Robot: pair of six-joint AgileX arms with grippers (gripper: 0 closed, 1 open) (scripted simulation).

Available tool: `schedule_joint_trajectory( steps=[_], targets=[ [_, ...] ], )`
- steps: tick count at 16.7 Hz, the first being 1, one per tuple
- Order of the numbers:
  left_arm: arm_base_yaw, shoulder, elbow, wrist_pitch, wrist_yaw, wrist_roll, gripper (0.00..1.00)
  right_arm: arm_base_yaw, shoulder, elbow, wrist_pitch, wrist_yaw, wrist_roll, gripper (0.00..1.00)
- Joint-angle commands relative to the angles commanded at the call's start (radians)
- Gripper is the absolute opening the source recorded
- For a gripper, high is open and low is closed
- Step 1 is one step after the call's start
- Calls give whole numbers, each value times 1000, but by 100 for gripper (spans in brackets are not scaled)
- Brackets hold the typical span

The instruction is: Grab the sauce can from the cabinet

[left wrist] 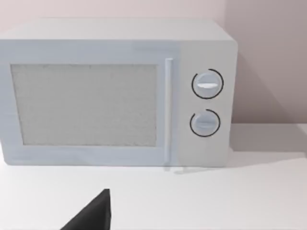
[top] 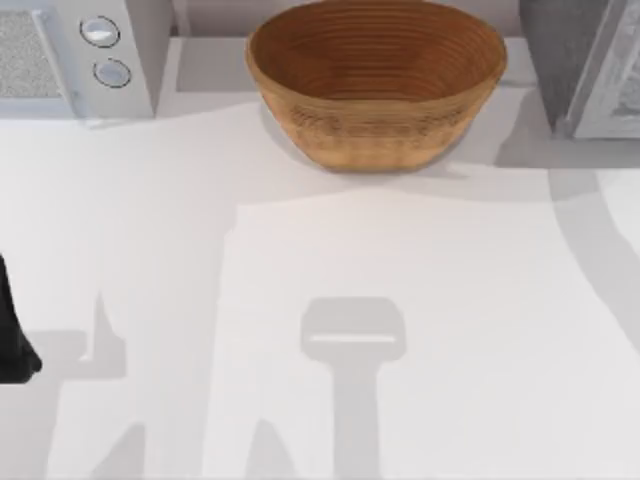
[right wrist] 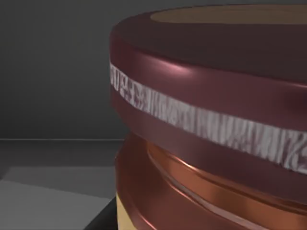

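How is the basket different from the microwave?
The basket is brown and woven; the microwave is smooth and pale. The basket is a round bowl, open on top; the microwave is a box with its door shut. The microwave has two dials; the basket has none. Both sit along the back of the white table.

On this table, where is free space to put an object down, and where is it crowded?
The table is bare across the wide front area, from below the basket to the near edge. The left arm's dark part sits at its left edge. The back row is crowded: microwave, basket, cabinet. The sauce can fills the right wrist view.
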Motion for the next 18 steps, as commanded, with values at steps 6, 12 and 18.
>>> schedule_joint_trajectory(
  steps=[6,12,18],
  targets=[
    [0,0,0,0,0,0,100,23,-48,8,-49,25,2,0],
    [0,0,0,0,0,0,100,-8,-146,-151,16,-2,-1,0],
    [0,0,0,0,0,0,100,-84,-443,-681,218,-90,-5,0]
  ],
)
